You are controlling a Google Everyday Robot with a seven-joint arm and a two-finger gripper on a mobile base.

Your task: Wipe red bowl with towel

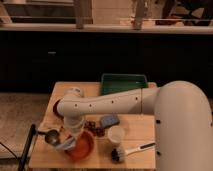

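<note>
**Arm low over the red bowl at the front left of the tabletop**

I saw the white arm reaching across the wooden tabletop from the right, bending down at its far end toward the front left corner. The gripper was down at the left rim of the red bowl, which sat near the front edge of the tabletop. A pale bundle, which I took to be the towel, lay at the bowl's left rim directly under the gripper. I could not tell whether the gripper had the towel or merely sat over it.

Just left of the bowl stood a small metal cup with a dark handle. To the bowl's right stood a white cup, and in front of that lay a brush with a white handle and dark bristles. A small grey block rested beside the arm, near the middle of the tabletop. A green tray sat at the back edge, well apart from the bowl.
</note>
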